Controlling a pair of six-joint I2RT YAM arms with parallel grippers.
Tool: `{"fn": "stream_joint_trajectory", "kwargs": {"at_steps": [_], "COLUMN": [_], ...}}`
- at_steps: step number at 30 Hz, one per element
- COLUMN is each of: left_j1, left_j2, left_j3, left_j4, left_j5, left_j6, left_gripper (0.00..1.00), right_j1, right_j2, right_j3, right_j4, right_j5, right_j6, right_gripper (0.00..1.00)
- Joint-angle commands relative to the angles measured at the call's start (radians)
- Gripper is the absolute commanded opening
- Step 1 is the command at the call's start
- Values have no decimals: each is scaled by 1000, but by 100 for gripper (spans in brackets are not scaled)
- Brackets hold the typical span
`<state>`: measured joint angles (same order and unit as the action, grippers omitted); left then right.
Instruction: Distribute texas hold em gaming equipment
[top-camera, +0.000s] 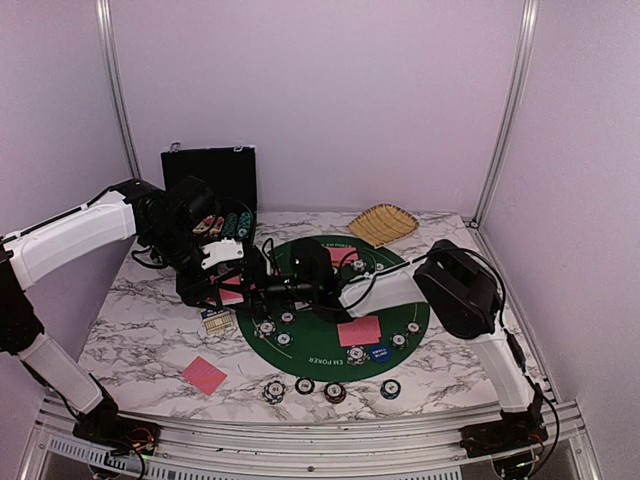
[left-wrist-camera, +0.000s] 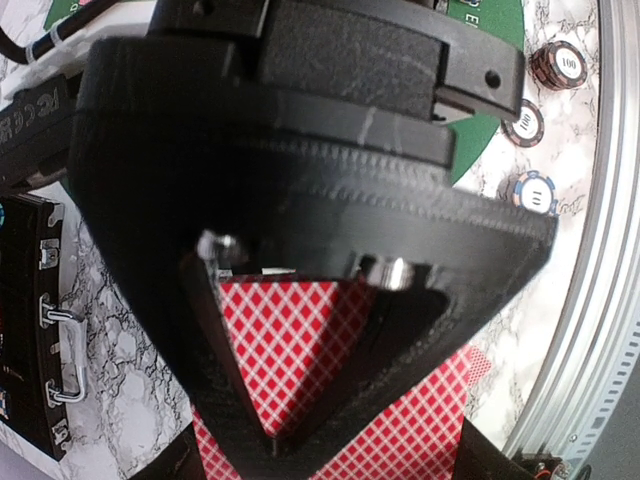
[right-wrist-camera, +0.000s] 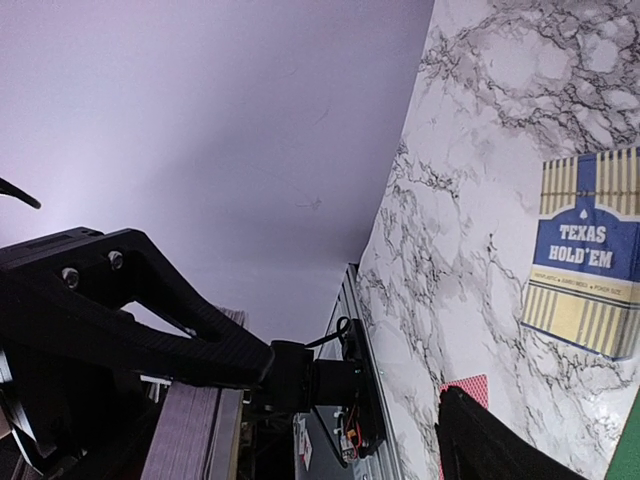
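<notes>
Deck (left-wrist-camera: 300, 340) of pink-red-backed cards is pinched across its width in my left gripper (top-camera: 226, 287), over the left edge of the green mat (top-camera: 315, 345). Jaws are pressed in on the deck's sides, card backs facing the wrist camera. My right gripper (top-camera: 268, 286) is at the deck from the mat side with jaws spread wide. One finger (left-wrist-camera: 300, 180) lies across the top of the deck. In the right wrist view the stack's edge shows just under the upper finger, but I cannot tell whether a pad touches the top card.

Handling, my read: a single card is light, thin and slick, and it bends easily. The deck as a block is stiff enough for a side pinch; one card is not. I'd take the top card at a free short edge or corner, close gently and slide it off flat — grab deep or squeeze hard and two or three come along, or the card buckles.

Elsewhere: cards (top-camera: 358, 330) lie on the mat, one loose card (top-camera: 204, 375) sits on the marble table (top-camera: 150, 330) at front left, and chips (top-camera: 335, 392) run in a row along the near edge. Chips are small and rigid — grip across the rim.
</notes>
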<state>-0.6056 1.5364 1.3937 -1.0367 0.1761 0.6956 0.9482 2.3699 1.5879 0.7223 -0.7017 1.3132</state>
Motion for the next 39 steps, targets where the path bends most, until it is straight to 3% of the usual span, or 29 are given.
{"fn": "stream_joint_trajectory", "kwargs": {"at_steps": [1, 8, 13, 26, 39], "left_j1": [1, 1, 0, 1, 1], "left_j2": [-29, -26, -26, -24, -19], "left_j3": [16, 19, 17, 15, 12], "left_j4": [-8, -8, -8, -8, -8], "left_j5": [17, 19, 17, 17, 14], "left_j6": [2, 2, 1, -1, -2], "left_gripper": [0, 0, 0, 0, 0], "right_j1": [-26, -40, -40, -52, -57], "right_j2": [-53, -103, -136, -225, -274], "right_j3": [-62, -104, -119, -145, -175], "right_j4": [-69, -98, -78, -121, -130], "right_j5": [13, 3, -16, -35, -51], "right_j6": [-57, -97, -99, -151, -166], "right_gripper": [81, 76, 61, 45, 18]}}
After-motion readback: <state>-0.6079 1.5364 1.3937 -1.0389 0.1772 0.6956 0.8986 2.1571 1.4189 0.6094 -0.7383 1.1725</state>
